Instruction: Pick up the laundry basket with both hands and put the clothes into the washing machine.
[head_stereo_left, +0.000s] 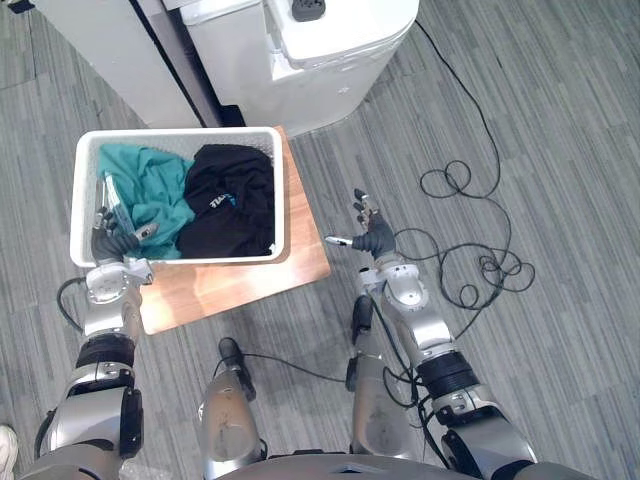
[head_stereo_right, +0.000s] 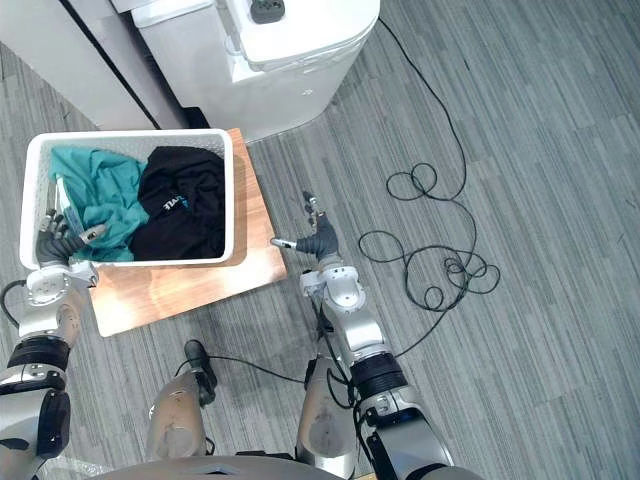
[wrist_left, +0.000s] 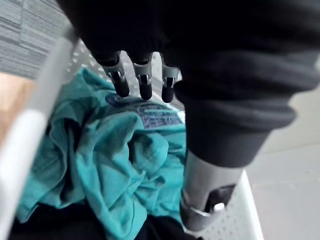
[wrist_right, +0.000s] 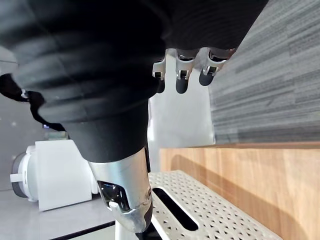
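Wooden board (head_stereo_left: 240, 275) — basket (head_stereo_left: 281, 190) lengthwise left-right

Overhead stereo pair; wrist views near basket (head_stereo_left: 180, 131)

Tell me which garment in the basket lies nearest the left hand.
The teal garment, in the basket's left half beside the left hand; the black garment fills the right half, farther off.

Floor (head_stereo_left: 580, 120) lies open right of the basket (head_stereo_left: 180, 132); washing machine (head_stereo_left: 340, 50) crowds behind.
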